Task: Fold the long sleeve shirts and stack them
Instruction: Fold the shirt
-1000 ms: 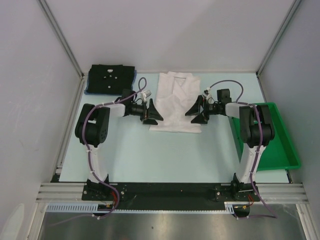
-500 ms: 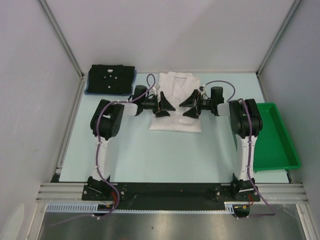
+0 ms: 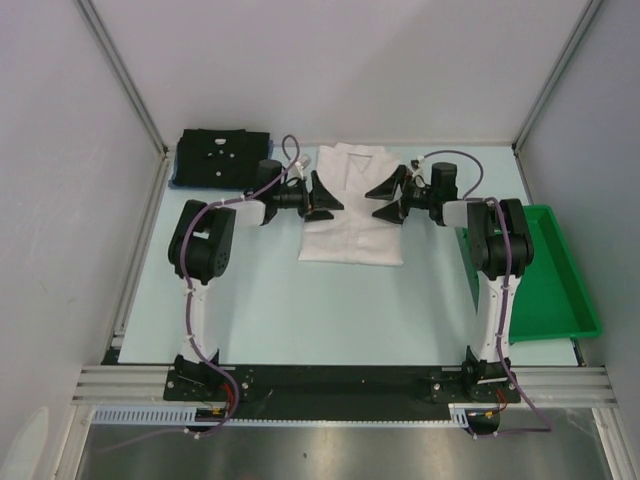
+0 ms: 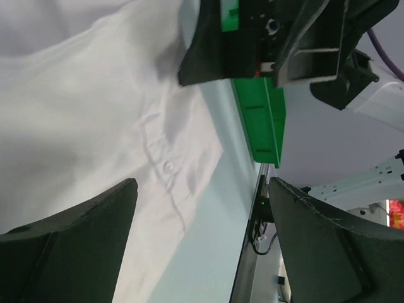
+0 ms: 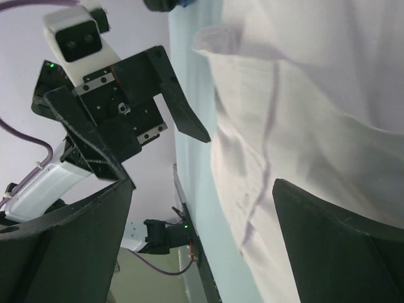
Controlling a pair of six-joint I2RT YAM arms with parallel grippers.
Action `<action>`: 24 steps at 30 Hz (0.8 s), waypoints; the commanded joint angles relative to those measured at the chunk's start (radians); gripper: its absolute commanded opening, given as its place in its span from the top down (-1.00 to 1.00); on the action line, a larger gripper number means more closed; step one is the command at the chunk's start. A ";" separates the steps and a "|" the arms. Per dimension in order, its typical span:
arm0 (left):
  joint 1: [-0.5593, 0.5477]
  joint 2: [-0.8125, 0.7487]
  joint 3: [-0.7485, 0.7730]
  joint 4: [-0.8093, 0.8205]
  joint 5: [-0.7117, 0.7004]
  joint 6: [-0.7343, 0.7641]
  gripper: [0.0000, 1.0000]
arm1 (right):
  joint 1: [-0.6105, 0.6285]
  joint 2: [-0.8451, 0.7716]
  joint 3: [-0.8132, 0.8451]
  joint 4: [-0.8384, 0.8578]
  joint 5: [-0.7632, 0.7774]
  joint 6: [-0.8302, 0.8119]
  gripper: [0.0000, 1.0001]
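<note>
Centre of frame: white shirt (image 3: 350, 228) on the worktop (image 3: 270, 300); left gripper (image 3: 327, 196) and right gripper (image 3: 381, 200) over its upper sides, both wide open, holding nothing.

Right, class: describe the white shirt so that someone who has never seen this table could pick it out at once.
On the pale table, look to the middle near the far edge, between the left gripper and the right gripper. The white shirt lies flat there, collar away from the arms. It alone is white: the black shirt sits in the far left corner.
</note>
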 commanded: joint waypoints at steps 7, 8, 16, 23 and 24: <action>-0.018 0.231 0.330 -0.045 -0.155 0.002 -0.93 | 0.007 0.207 0.205 0.127 0.080 0.049 -0.99; -0.008 0.254 0.350 -0.053 -0.161 -0.013 -0.93 | -0.003 0.227 0.208 0.114 0.086 0.037 -0.99; 0.031 0.152 0.254 -0.029 -0.117 0.061 -0.94 | -0.058 0.201 0.266 -0.038 0.064 -0.085 -0.99; 0.017 -0.182 0.041 -0.248 0.029 0.309 -0.99 | 0.012 -0.144 0.058 -0.124 -0.067 -0.120 -0.99; 0.010 -0.219 0.001 -0.251 0.038 0.306 -0.99 | 0.025 -0.186 0.000 -0.167 -0.053 -0.141 -0.99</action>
